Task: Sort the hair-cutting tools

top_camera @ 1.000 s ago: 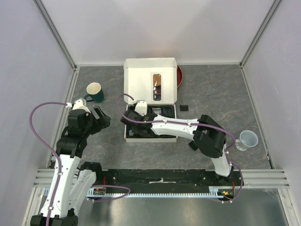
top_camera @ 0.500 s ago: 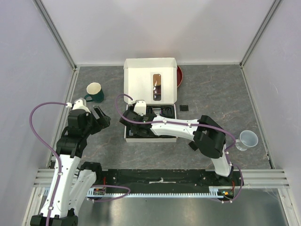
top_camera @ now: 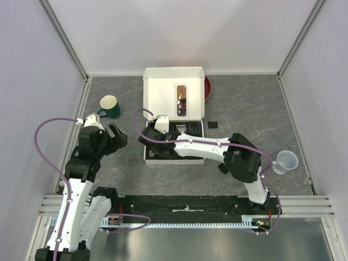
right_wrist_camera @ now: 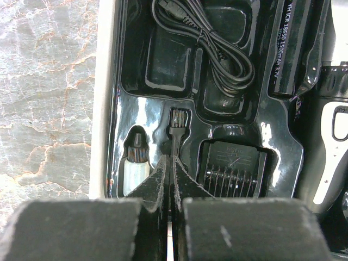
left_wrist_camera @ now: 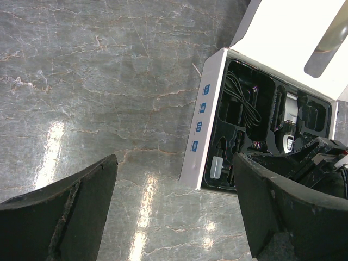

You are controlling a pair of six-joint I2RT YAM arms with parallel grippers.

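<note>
The open white box (top_camera: 173, 92) holds a black tray (right_wrist_camera: 163, 60). In the right wrist view my right gripper (right_wrist_camera: 169, 163) is shut on the handle of the thin black brush (right_wrist_camera: 176, 128), which lies in its slot. The coiled black cable (right_wrist_camera: 209, 38) lies beyond it, a comb guard (right_wrist_camera: 232, 171) to its right, and the black-and-silver clipper (right_wrist_camera: 331, 147) at the far right. In the top view the right gripper (top_camera: 154, 138) is over the tray's left end. My left gripper (top_camera: 117, 136) is open and empty over the table, left of the box (left_wrist_camera: 202, 119).
A small white oil bottle (right_wrist_camera: 136, 163) sits left of the brush. A green mug (top_camera: 110, 106) stands at the far left and a clear cup (top_camera: 287, 160) at the right edge. A red dish (top_camera: 207, 87) shows behind the box. A small black piece (top_camera: 212, 124) lies right of the box.
My right gripper has stayed in place over the tray. The left arm has not moved.
</note>
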